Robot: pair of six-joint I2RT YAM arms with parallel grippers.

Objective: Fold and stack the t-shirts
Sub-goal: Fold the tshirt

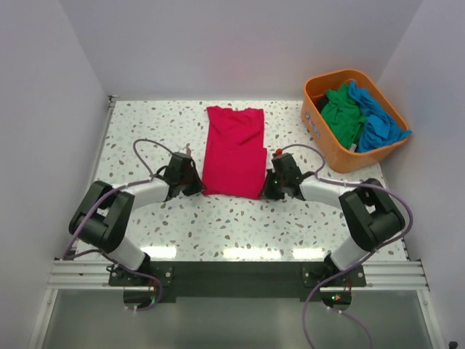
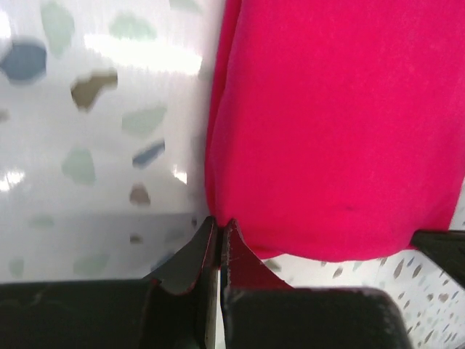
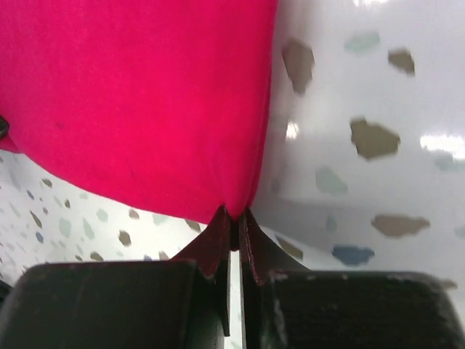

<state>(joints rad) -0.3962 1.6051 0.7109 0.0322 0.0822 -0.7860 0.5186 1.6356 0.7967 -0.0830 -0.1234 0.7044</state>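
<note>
My left jaws are clenched on the near left corner of the red t-shirt, with only a thin pinch of cloth between the tips. The shirt lies flat in the middle of the worktop as a long narrow strip, collar end far and hem end near. My right jaws are clamped the same way on the near right corner.

I judge the step in hand to be a drag, bringing the shirt nearer along the worktop. To do it well I should pull both corners together and level, with the hem stretched lightly between them so the middle does not sag. Then I draw them near in a straight line, the whole shirt sliding along, before letting go.

At the far right, the green t-shirt and blue t-shirt wait crumpled in the orange basket.
</note>
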